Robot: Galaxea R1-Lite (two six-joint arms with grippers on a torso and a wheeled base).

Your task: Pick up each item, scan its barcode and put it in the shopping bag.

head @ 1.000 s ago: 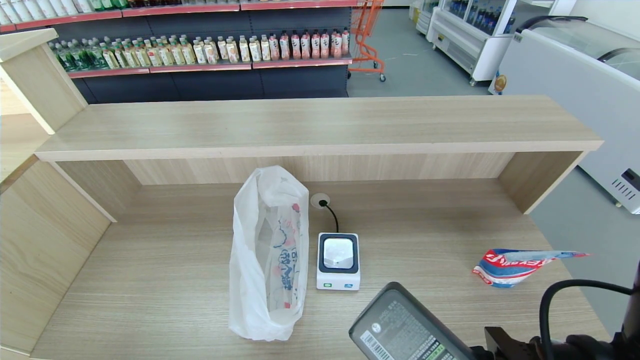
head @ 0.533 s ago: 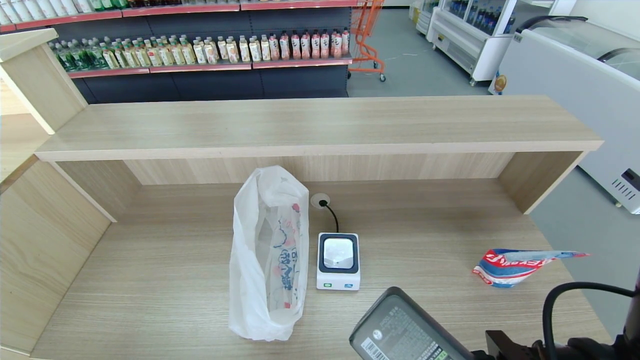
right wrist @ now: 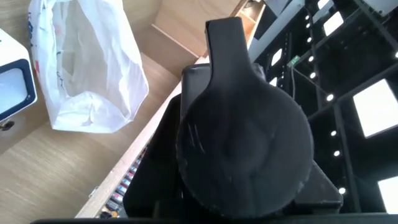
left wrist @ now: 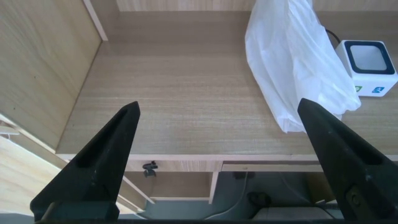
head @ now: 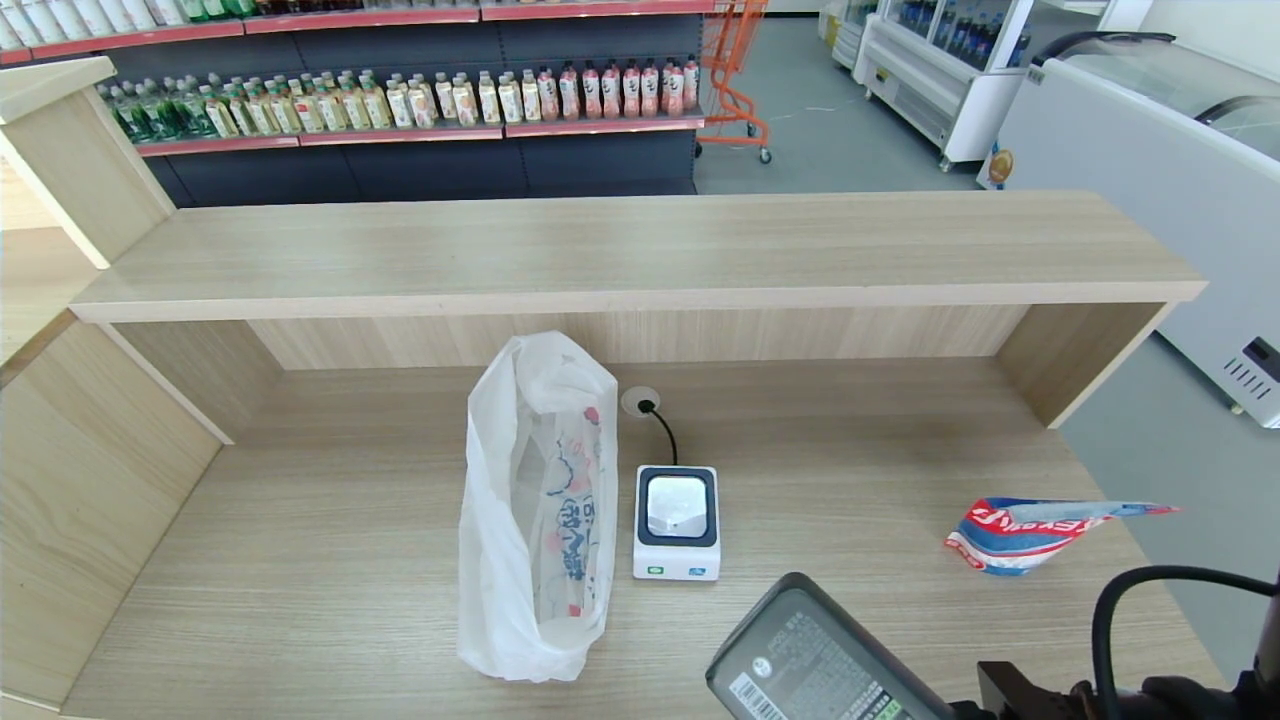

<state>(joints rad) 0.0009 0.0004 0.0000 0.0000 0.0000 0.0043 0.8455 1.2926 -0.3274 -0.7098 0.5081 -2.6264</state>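
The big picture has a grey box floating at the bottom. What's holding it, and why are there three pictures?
That is a robot with two arms at a shop checkout. The big picture comes from a camera on its head; the two small ones from cameras on its wrists. On the light wooden counter sit a white plastic shopping bag, a small white scanner with a dark window and a red, white and blue snack pouch. The right arm's tool holds the dark grey flat box with a barcode label in the air. The left arm's tool is open and holds nothing.
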